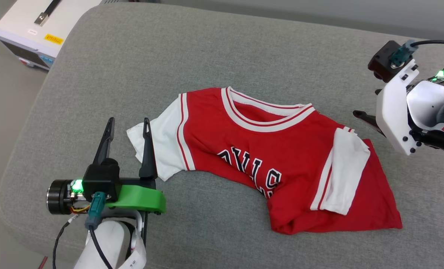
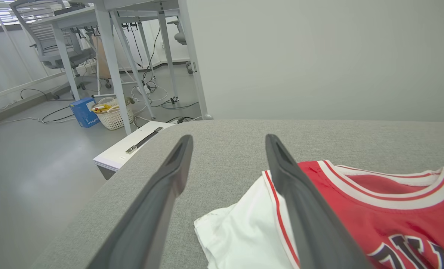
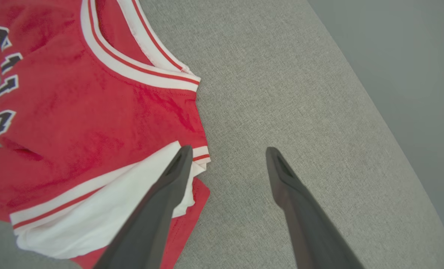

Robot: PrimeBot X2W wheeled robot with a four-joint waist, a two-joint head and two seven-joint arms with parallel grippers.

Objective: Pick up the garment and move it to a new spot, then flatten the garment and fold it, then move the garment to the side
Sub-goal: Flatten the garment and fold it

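- The garment (image 1: 281,149), a red jersey T-shirt with white sleeves, is lying face up near the middle of the grey cushion (image 1: 169,56). Its collar is pointing toward the far side, and its lower part is bunching up and cutting off the black lettering.
- The left gripper (image 1: 128,120) is standing wide open and empty at the shirt's left sleeve (image 1: 166,145). Its inner finger is showing over the white cloth, though whether it is touching is not clear.
- The right gripper (image 3: 229,149) is likewise gaping wide and holding nothing. One finger is hanging over the folded-over right sleeve (image 3: 95,216), the other over bare cushion.
- Judging from this, the right arm is lining up for a grasp at the right shoulder, either to lift the shirt or to pull it flat.
- To do this well, the right gripper is needing to come down until one finger is sliding under the cloth edge. It should be pinching near the shoulder seam rather than the loose sleeve tip, so the body is following along.
- The right side is calling for care: the sleeve is doubling back over the body, so a pinch there is risking several layers and carrying the fold along.
- The right gripper is best closing alone and moving evenly, keeping the shirt away from the cushion's rounded left edge.
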